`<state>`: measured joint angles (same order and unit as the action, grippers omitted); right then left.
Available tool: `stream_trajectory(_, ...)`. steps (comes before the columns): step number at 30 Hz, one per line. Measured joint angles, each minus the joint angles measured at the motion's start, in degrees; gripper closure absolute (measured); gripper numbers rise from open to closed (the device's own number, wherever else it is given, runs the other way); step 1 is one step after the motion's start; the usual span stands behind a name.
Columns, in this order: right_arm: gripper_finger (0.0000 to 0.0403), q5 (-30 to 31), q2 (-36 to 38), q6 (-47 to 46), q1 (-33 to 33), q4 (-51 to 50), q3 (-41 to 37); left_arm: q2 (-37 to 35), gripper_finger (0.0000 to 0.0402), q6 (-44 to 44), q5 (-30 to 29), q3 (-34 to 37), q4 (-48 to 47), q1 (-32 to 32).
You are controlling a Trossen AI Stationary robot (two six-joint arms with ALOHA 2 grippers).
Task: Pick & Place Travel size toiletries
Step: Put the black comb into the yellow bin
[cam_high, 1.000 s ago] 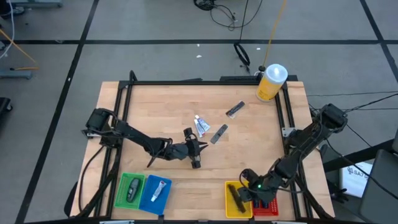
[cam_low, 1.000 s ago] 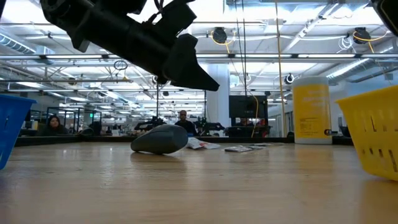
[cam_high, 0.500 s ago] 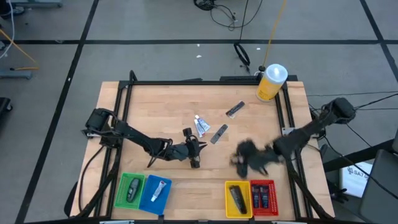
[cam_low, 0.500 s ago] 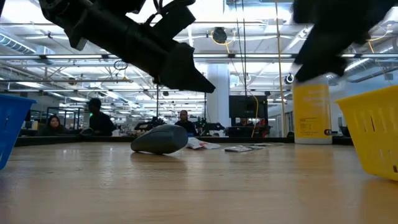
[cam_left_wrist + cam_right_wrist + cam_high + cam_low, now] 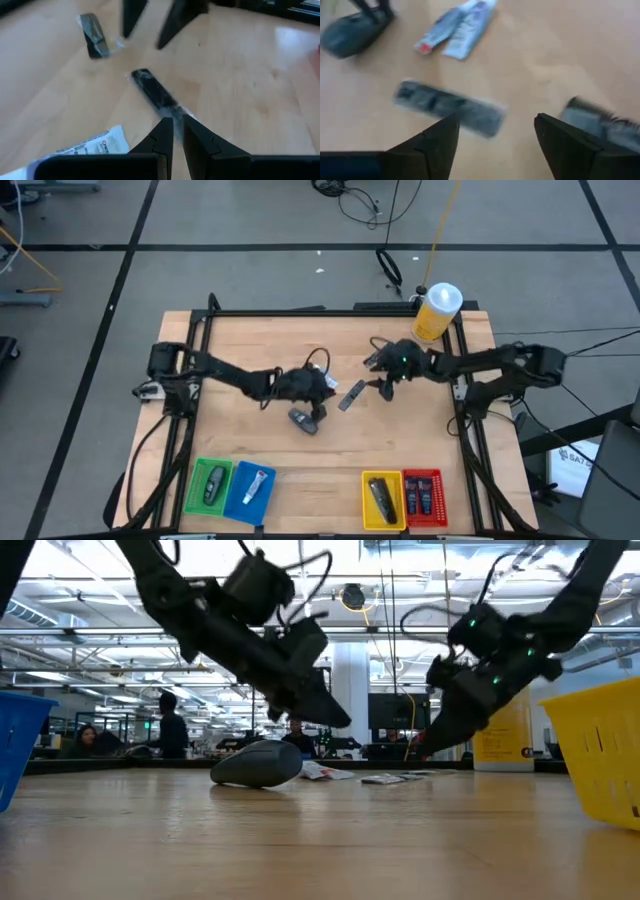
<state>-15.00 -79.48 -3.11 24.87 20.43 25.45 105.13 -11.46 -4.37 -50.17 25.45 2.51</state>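
A dark grey oval mini bottle (image 5: 257, 763) lies on its side on the pale wooden tabletop (image 5: 320, 840), just below the left gripper (image 5: 325, 710). Flat white-and-blue small tubes (image 5: 325, 773) and dark flat packets (image 5: 385, 779) lie between that claw and the right gripper (image 5: 425, 740), whose fingers point down at them.

The left pincer (image 5: 322, 387) covers the white-and-blue tubes (image 5: 85, 145) from above, the right wrist camera blurs the flat dark packet (image 5: 451, 106), and the lettering on the items in the bins (image 5: 213, 484) is too small to read.
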Motion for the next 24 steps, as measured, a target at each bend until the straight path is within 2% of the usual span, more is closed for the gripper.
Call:
stream_trajectory(5,0.0136,-6.2,-10.0,3.4,2.9,10.0,0.9,5.6,0.0364,0.7,10.9,-3.3,-0.1,5.5)
stream_trajectory(9,0.0138,-6.2,-15.6,8.2,3.0,12.2,2.5,11.7,0.0364,4.1,18.4,-7.5,-1.2,7.3)
stream_trajectory(12,0.0139,-7.2,-17.2,9.6,3.0,12.5,3.6,13.5,0.0364,7.1,22.9,-9.0,-1.8,7.1)
stream_trajectory(19,0.0139,-9.9,-17.7,11.6,3.5,6.9,4.0,13.7,0.0364,9.2,23.8,-9.3,-2.7,6.7)
stream_trajectory(24,0.0140,-10.5,-17.6,11.4,3.4,0.6,4.0,14.2,0.0364,11.0,16.3,-9.4,-3.8,6.6)
